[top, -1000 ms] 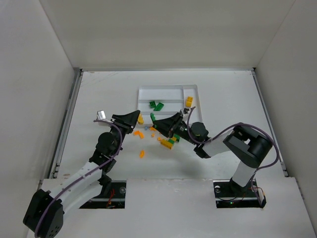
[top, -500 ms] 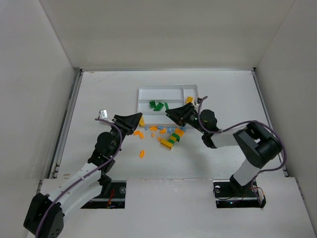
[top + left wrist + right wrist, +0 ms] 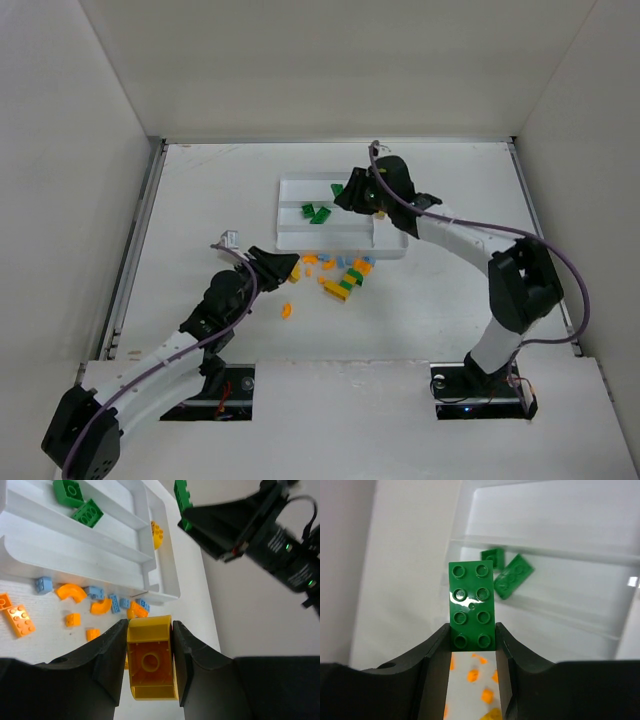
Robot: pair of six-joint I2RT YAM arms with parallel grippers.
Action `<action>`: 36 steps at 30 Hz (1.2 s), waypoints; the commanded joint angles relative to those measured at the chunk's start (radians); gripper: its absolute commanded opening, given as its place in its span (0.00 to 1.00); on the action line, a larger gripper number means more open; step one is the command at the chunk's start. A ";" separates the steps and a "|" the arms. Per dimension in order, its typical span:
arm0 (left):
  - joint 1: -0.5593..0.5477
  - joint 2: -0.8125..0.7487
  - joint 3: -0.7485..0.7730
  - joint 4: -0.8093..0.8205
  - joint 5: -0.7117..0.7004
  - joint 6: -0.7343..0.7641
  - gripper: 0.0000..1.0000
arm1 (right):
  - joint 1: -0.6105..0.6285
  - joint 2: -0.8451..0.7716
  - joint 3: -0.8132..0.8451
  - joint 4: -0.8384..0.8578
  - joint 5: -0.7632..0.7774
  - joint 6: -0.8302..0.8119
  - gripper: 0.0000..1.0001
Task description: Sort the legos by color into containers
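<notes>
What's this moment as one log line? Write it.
left tool: shut on yellow brick | right tool: shut on green brick, at tray | loose bricks: on table

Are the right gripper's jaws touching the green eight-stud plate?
Touching. The right wrist view shows the green plate wedged between both jaws of the right gripper, no gap on either side.

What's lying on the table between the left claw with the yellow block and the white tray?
Loose orange bricks and light blue bricks lie between the left gripper, shut on a yellow brick, and the tray; the left wrist view shows it best.
</notes>
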 commanded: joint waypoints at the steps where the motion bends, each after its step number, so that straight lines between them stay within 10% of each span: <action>1: -0.014 0.001 -0.006 0.019 0.021 0.039 0.34 | 0.031 0.105 0.170 -0.338 0.120 -0.268 0.32; 28: 0.009 0.102 -0.011 0.135 0.082 -0.007 0.36 | 0.048 0.415 0.580 -0.621 0.198 -0.443 0.34; 36: -0.005 0.163 0.015 0.169 0.068 -0.011 0.36 | 0.049 0.418 0.603 -0.579 0.215 -0.425 0.54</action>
